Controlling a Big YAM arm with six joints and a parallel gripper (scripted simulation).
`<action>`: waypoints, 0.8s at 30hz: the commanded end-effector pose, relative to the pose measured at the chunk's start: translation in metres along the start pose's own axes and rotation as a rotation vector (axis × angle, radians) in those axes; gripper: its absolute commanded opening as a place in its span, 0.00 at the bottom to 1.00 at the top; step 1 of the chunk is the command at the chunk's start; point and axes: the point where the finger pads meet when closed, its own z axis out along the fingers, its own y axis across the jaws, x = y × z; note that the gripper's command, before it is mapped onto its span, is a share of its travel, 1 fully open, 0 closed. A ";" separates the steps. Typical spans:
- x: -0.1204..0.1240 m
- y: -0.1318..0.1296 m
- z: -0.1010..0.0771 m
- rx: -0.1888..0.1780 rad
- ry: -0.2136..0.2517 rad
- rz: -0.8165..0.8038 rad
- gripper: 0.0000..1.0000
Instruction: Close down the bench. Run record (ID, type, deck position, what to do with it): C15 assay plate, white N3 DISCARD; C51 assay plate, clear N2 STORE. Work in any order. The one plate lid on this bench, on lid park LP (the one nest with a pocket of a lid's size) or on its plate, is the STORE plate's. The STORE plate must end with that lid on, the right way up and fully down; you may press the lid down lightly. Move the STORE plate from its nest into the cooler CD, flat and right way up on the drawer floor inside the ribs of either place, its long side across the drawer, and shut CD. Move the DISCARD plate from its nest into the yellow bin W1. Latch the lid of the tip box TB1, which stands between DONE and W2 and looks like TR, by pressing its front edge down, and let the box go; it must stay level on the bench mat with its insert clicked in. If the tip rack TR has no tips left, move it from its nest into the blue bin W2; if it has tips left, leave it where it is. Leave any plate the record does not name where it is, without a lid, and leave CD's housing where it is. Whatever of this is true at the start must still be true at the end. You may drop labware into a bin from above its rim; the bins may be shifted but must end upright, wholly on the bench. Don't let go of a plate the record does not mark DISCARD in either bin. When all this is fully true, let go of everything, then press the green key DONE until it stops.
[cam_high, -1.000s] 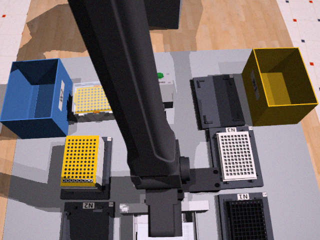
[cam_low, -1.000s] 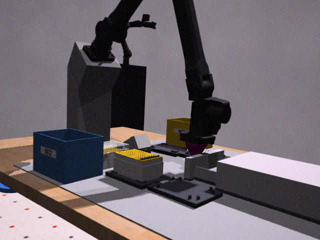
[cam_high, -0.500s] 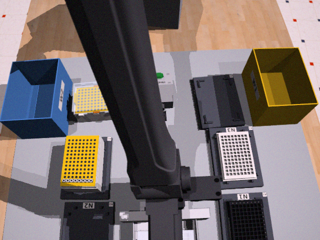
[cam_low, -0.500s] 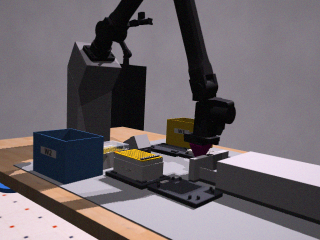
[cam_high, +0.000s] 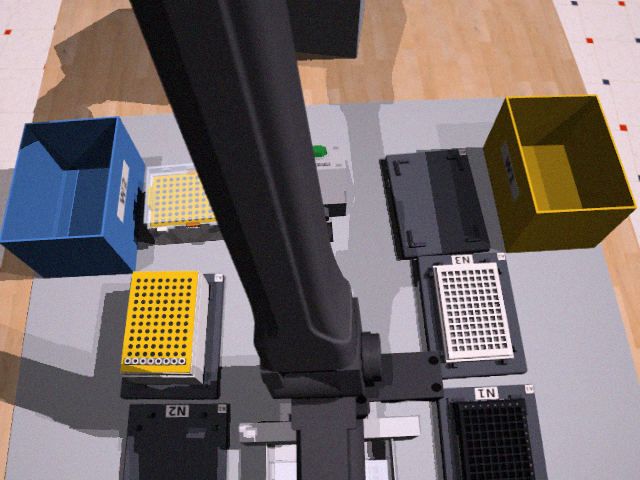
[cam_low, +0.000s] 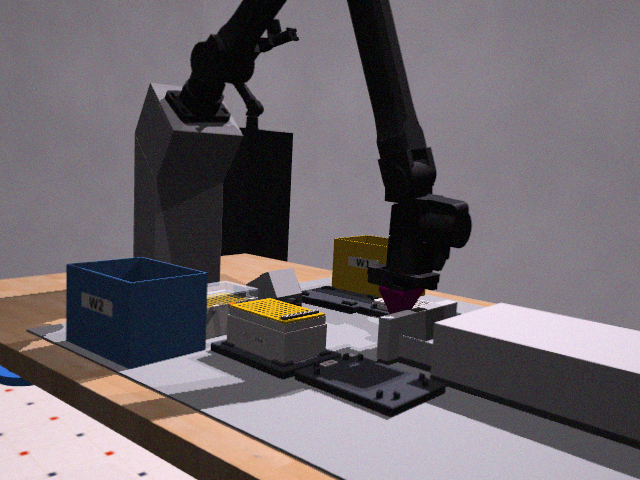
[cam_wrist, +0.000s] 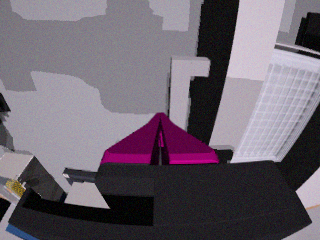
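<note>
Hand (cam_low: 400, 304) pinched together, magenta fingers meeting at a point, nothing between them. Hanging tip-down over the front of the cooler CD (cam_low: 537, 346), just above its grey drawer face (cam_low: 408, 328). Contact with the drawer face: cannot tell.

Places relative to CD:
- White assay plate (cam_high: 473, 310) in nest N3 (cam_high: 511, 315), to one side of the drawer front.
- Black plate (cam_high: 491, 439) in nest N1 (cam_high: 535, 413), right beside N3.
- Nest N2 (cam_high: 175, 439) on the other side of the drawer front, no plate in it.
- Tip rack TR (cam_high: 160, 320), yellow top, one row of tips at its near edge, beyond N2.
- Tip box TB1 (cam_high: 178, 198) with clear lid, past TR, beside blue bin W2 (cam_high: 31, 232).
- Green key DONE (cam_high: 320, 150) partly hidden by the arm (cam_high: 248, 180).
- Lid park LP (cam_high: 434, 204) past N3, no lid on it, next to yellow bin W1 (cam_high: 568, 227).
- Clear STORE plate: in CD's open drawer. Its lid: cannot tell.

All on the grey mat over the counter (cam_low: 170, 418).
</note>
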 end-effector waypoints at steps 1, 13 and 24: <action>-0.005 -0.042 -0.016 0.081 -0.006 0.010 0.00; -0.005 -0.042 -0.016 0.081 -0.006 0.010 0.00; -0.008 -0.038 -0.005 0.045 -0.007 0.006 0.00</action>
